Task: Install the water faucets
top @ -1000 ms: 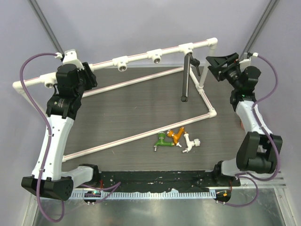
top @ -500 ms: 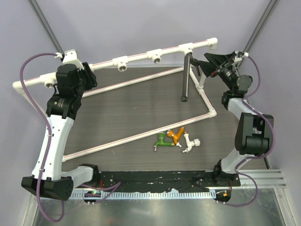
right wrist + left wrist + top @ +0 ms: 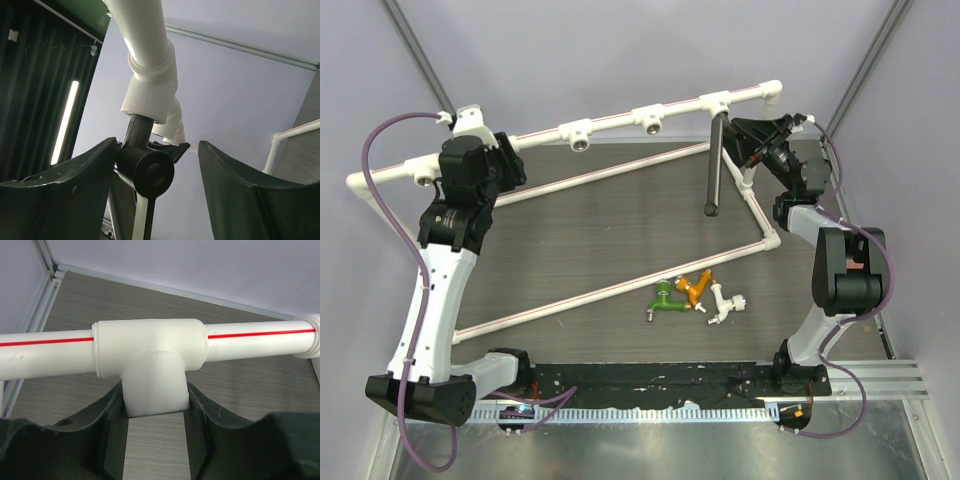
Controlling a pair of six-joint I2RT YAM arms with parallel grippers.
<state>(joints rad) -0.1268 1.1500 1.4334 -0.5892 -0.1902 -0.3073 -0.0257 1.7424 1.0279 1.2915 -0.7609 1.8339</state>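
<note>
The black faucet (image 3: pixel 714 170) hangs by its top from the rightmost tee socket (image 3: pixel 720 100) of the white pipe frame, its long tube pointing towards me. My right gripper (image 3: pixel 748 145) is open around the faucet's head. In the right wrist view the black head (image 3: pixel 147 170) sits between the jaws, against the left finger (image 3: pixel 75 190), under the white socket (image 3: pixel 150 95). The green (image 3: pixel 663 298), orange (image 3: pixel 697 288) and white (image 3: pixel 725 302) faucets lie together on the table. My left gripper (image 3: pixel 472 140) is shut on a tee socket (image 3: pixel 155 385) of the frame's top pipe.
The white pipe frame's top rail (image 3: pixel 610 122) carries two empty tee sockets between the grippers. Its lower pipes (image 3: pixel 620 285) lie slantwise across the dark table, with a corner joint (image 3: pixel 772 238) near my right arm. Walls close in the back and both sides.
My right gripper has swung left from beside the frame's right end and now straddles the black faucet's head. The left arm and the three loose faucets have not moved.
</note>
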